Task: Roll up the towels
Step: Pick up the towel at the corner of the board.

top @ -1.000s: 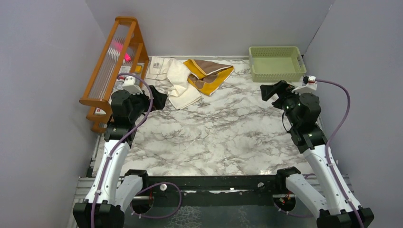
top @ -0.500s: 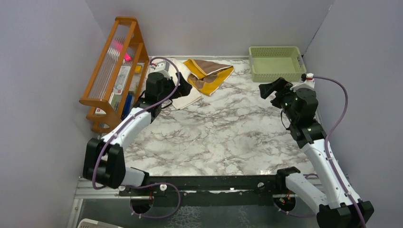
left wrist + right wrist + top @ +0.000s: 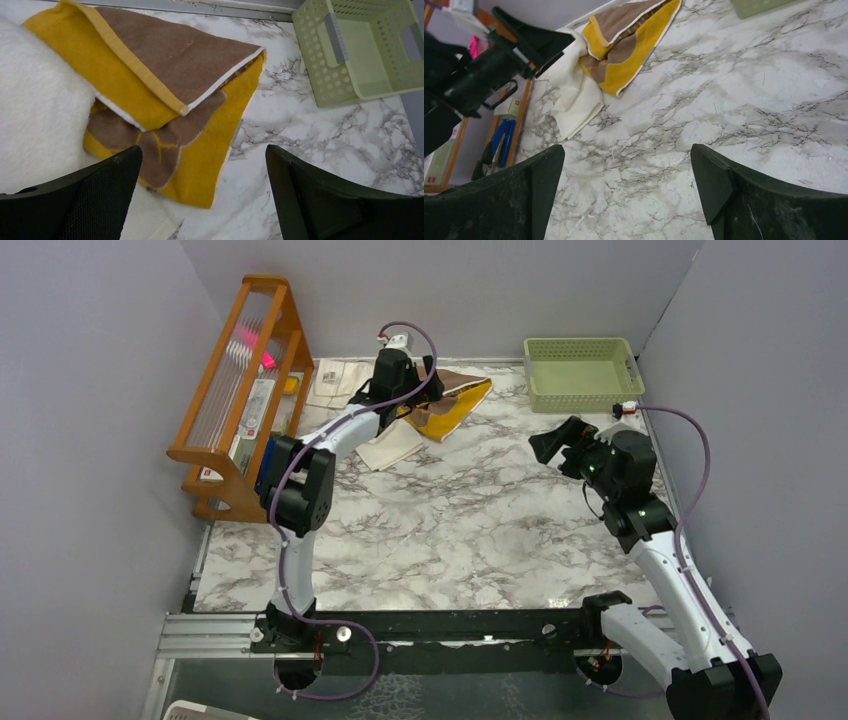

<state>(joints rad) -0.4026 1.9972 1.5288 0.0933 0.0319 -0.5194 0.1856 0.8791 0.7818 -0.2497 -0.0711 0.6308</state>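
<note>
**Reader:** What has changed within the last second?

**Legend:** The left arm, a second ago folded beside the wooden rack, has swung out over the cream towel. It now reaches to the far side of the table. The left gripper hangs over the brown towel, jaws spread wide with nothing between them. The right gripper has edged slightly inward. It too is wide and empty, above bare marble. Neither towel has moved.

**Reader:** What does that mean for the task?

**Legend:** Rolling has not begun. Both towels lie crumpled at the far left, touching along one side. The brown towel is folded over so that its mustard reverse shows. The reach reads as an approach to a first grasp, probably to pull the brown towel clear and flatten it.

**Reader:** Where are the edges, and where is the room?

**Legend:** The brown towel's free yellow corner points toward the green basket but lies apart from it. That corner and the banded fold are exposed for pinching. The back wall stands just behind the towels and the rack is to their left, so there is little room there. The centre and near marble is open, and a drag toward the arm bases would likely give space to roll.
</note>
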